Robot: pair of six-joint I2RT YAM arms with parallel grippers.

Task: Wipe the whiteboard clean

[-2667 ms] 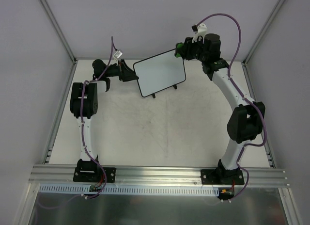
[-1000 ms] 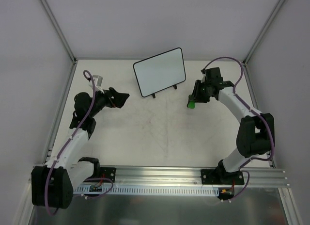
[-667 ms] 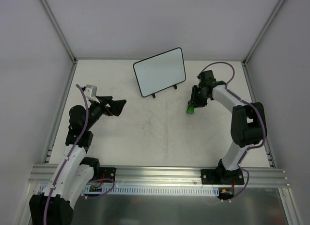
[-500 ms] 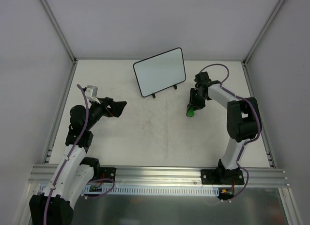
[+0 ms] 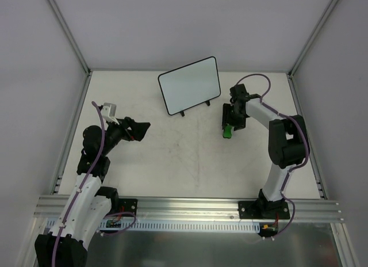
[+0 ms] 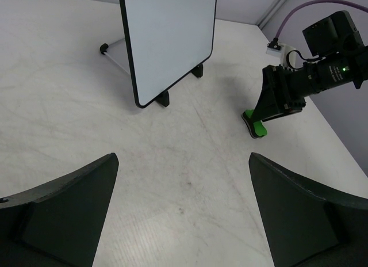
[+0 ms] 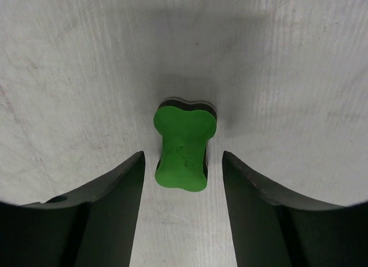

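The whiteboard (image 5: 190,86) stands on its small black feet at the back middle of the table, and its white face shows no writing (image 6: 169,42). To its right a green eraser (image 5: 227,130) lies flat on the table (image 7: 183,145). My right gripper (image 5: 230,122) hangs over it and is open, with a gap between each finger and the eraser (image 7: 183,157). At the left of the table my left gripper (image 5: 144,126) is wide open and holds nothing (image 6: 184,157). It points toward the board from some way off.
The white tabletop (image 5: 172,157) is ringed by an aluminium frame rail (image 5: 75,123) and grey walls. A thin wire stand (image 6: 115,51) props the board from behind. The right arm's body (image 6: 305,77) shows beside the eraser (image 6: 254,124).
My right gripper has lowered the eraser to the table and opened, letting it go. The left arm drew back a long way, opened its gripper wide and then held still.
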